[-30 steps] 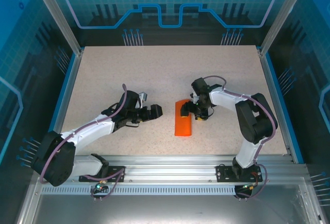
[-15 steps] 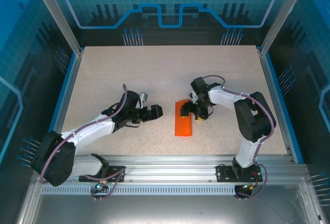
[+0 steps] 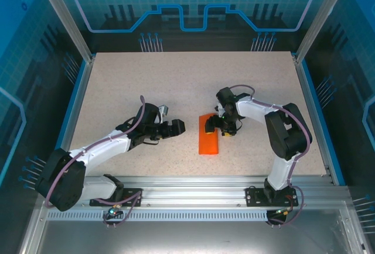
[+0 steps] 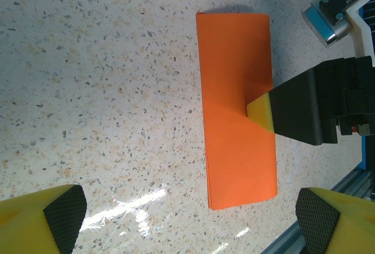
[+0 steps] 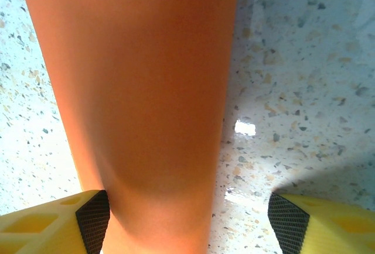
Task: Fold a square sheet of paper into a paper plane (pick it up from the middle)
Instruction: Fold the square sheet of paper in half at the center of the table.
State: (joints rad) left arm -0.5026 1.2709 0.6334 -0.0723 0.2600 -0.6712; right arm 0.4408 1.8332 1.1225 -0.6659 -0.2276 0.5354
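The thin bright orange square sheet of paper [image 4: 234, 78], folded here into a narrow flat rectangle, lies on the speckled beige table [image 3: 176, 78] between the two arms. The right gripper [image 3: 215, 126] sits low over its far half, jaws spread wide and holding nothing. One yellow fingertip [image 4: 261, 112] is over the sheet's face near the middle. In the right wrist view the paper runs under one pad [image 5: 94, 222] while the other pad stands over bare table. The left gripper [image 3: 177, 126] hovers just beside the sheet, also wide open and empty. This looks like a pinning step ahead of the next fold. To do it well, the right fingertip should bear straight down rather than drag, since such light paper will likely skate on the smooth top. The left gripper would best come in low at the free long edge and lift one layer only, with the corners matched before any crease is set.
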